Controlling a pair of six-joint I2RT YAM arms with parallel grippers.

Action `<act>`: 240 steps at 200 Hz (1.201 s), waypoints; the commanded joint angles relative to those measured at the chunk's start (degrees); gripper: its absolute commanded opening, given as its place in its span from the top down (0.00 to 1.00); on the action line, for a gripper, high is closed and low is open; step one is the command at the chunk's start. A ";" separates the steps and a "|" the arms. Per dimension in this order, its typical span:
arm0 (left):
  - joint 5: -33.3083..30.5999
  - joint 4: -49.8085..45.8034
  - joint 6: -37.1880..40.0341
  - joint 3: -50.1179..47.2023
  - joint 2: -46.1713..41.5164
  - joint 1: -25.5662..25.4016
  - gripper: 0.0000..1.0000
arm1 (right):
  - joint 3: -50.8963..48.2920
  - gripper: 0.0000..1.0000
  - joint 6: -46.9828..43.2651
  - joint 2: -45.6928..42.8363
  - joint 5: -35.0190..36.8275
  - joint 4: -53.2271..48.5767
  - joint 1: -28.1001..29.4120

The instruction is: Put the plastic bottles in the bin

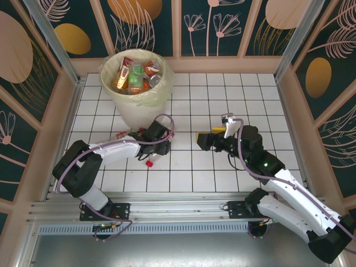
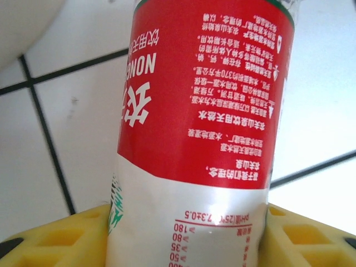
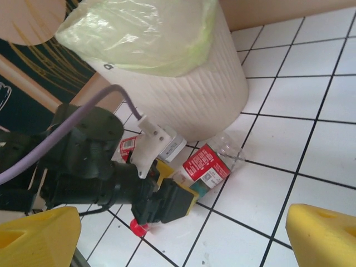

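A tabletop of white square tiles with dark grout lines (image 1: pixel 222 94) is enclosed by dark teal wall panels painted with pale leaf outlines and orange ovals (image 1: pixel 150 28). The panels are framed in light wood (image 1: pixel 222 65). A silver aluminium rail (image 1: pixel 183 201) is laid along the near edge.
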 commanded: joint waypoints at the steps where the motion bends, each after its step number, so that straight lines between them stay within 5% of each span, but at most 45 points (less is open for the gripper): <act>1: 5.66 3.06 -2.15 -1.35 -3.45 -0.34 0.51 | -0.58 0.05 5.22 1.38 3.47 3.81 0.48; 72: 19.08 11.61 -2.16 -2.03 -10.14 -0.61 0.51 | -3.37 0.02 1.80 1.84 -7.93 13.94 0.49; 132: 25.18 14.27 -3.38 4.25 -10.96 -0.61 0.52 | -2.05 0.01 -0.12 -3.59 -15.67 12.61 0.49; 240: 23.91 2.08 1.35 35.91 -1.46 0.22 0.51 | 2.12 0.01 -3.58 -14.56 -7.88 4.98 0.44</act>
